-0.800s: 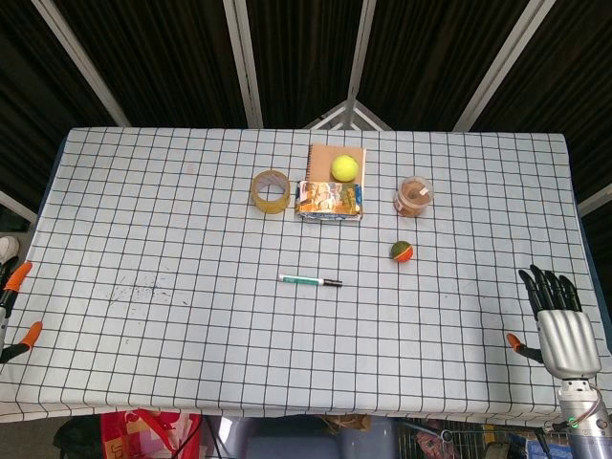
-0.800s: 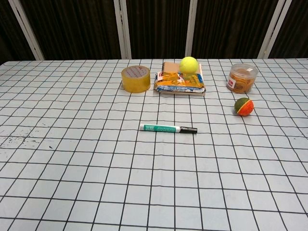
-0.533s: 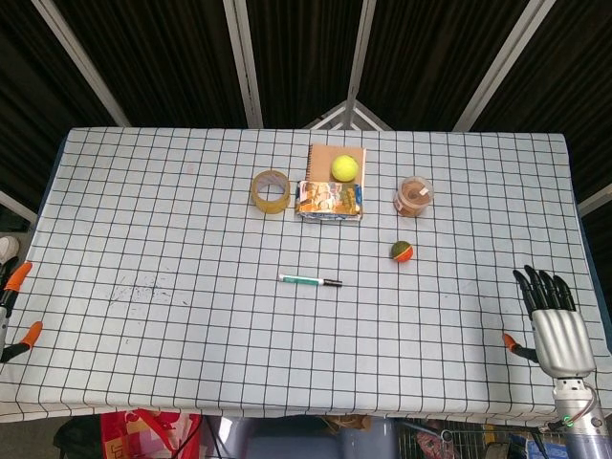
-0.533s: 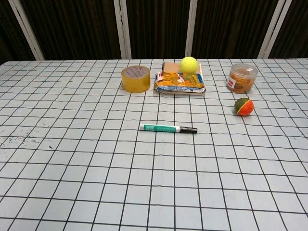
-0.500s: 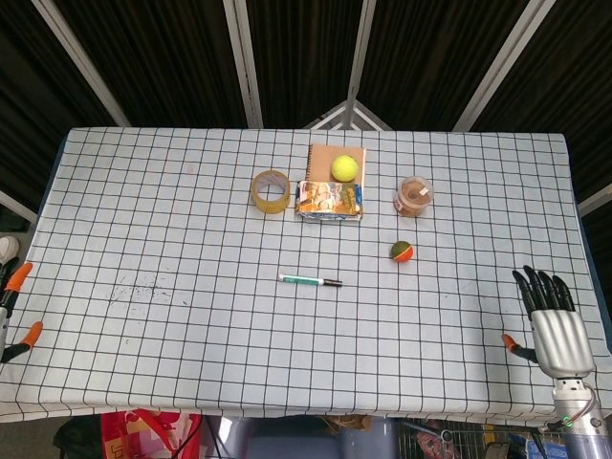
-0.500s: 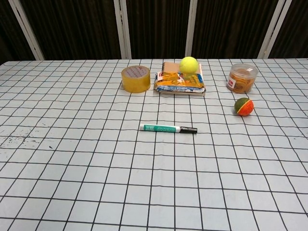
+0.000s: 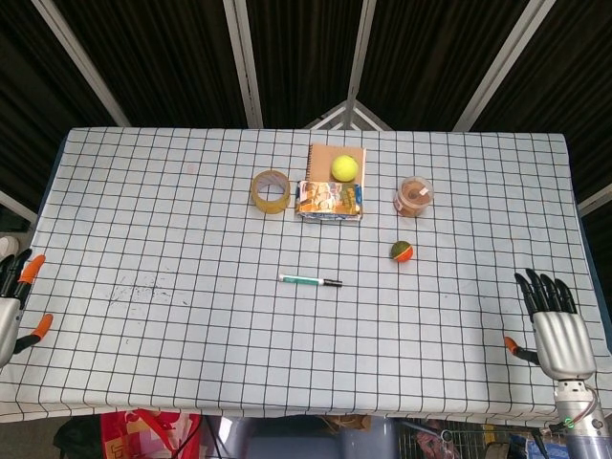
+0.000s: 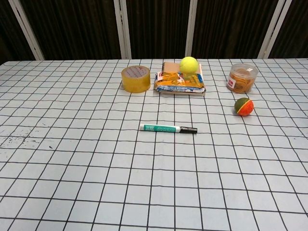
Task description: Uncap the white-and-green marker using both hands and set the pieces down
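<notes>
Near table's far edge, clear tub (image 8: 242, 77) (rubber bands inside), right hand (image 7: 557, 328) fingers spread.

It looked like a robot test lab. The surface (image 7: 191, 191) wore a black-gridded white cloth, and behind it hung dark curtains (image 8: 67, 29) between pale metal frame bars (image 8: 121, 29). Unrelated props sat grouped behind the cloth's centre: a tape roll (image 8: 135, 79), a tennis ball (image 8: 189, 64).

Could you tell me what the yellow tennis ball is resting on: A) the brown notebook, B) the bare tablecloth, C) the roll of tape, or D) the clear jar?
A: the tennis ball sits on the brown notebook, behind the snack packet.
</notes>
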`<control>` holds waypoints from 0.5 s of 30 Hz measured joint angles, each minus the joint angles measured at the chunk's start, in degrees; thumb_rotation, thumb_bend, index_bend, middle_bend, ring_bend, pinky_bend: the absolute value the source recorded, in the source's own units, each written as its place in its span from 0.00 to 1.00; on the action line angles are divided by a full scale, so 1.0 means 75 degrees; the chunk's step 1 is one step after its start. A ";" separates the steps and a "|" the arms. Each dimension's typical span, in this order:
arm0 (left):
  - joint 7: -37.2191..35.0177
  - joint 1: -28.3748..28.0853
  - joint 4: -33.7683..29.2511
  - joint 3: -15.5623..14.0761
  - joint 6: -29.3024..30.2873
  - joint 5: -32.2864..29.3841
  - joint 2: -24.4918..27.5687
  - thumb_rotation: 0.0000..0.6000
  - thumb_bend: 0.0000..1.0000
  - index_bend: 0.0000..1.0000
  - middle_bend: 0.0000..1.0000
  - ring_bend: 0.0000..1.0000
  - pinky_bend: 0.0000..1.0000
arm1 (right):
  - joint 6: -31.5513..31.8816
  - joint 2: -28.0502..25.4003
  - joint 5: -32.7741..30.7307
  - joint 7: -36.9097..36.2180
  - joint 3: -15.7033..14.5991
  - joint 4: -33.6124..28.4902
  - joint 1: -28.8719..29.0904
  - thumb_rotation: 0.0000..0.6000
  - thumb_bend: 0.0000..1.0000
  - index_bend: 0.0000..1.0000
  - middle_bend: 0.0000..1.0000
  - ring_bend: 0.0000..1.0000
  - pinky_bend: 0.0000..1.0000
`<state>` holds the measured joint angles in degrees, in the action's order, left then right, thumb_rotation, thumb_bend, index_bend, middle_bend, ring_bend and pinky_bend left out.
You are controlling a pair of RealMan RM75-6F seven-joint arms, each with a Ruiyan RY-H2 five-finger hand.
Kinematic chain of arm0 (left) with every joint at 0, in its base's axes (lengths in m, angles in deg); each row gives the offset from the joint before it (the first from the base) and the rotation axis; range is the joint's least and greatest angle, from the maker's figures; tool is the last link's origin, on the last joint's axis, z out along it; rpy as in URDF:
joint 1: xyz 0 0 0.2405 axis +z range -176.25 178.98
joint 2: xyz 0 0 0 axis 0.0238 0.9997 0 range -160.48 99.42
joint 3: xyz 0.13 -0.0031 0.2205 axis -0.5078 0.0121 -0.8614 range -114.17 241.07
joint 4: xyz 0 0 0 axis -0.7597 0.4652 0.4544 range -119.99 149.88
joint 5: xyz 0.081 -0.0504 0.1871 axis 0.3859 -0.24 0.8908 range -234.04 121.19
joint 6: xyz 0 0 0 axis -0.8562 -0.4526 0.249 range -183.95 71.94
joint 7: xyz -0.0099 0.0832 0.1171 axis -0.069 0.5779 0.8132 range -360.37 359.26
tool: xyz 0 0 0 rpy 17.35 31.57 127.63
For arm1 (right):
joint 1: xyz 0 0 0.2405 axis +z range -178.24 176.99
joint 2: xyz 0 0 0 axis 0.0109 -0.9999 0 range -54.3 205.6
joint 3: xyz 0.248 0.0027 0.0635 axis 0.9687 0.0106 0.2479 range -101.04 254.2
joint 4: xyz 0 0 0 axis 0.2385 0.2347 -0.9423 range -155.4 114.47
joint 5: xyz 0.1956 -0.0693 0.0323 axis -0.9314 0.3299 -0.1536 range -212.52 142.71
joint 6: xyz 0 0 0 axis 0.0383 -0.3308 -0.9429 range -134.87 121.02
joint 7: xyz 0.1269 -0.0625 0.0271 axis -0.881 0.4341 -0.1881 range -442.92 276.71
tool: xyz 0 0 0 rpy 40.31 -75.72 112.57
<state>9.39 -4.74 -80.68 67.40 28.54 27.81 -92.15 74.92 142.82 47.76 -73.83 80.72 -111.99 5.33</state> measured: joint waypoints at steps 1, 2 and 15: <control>0.0096 -0.0051 -0.0053 0.0030 -0.0071 -0.0050 -0.0005 1.00 0.42 0.06 0.00 0.00 0.03 | -0.0003 0.0003 -0.0010 -0.0017 0.0006 -0.0009 0.0002 1.00 0.18 0.05 0.05 0.00 0.07; 0.0206 -0.0110 -0.0122 0.0065 -0.0153 -0.0108 -0.0006 1.00 0.42 0.06 0.00 0.00 0.02 | -0.0010 0.0004 -0.0018 -0.0031 0.0011 -0.0021 0.0005 1.00 0.18 0.05 0.05 0.00 0.06; 0.3278 -0.1794 -0.1410 0.1291 -0.1380 -0.2784 -0.0406 1.00 0.43 0.11 0.00 0.00 0.01 | 0.0002 -0.0120 -0.0053 0.0396 0.0063 -0.0459 0.0055 1.00 0.18 0.08 0.05 0.00 0.06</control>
<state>33.98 -18.20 -91.25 77.08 18.19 6.92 -95.19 74.93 141.92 47.36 -70.86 81.19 -115.43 5.74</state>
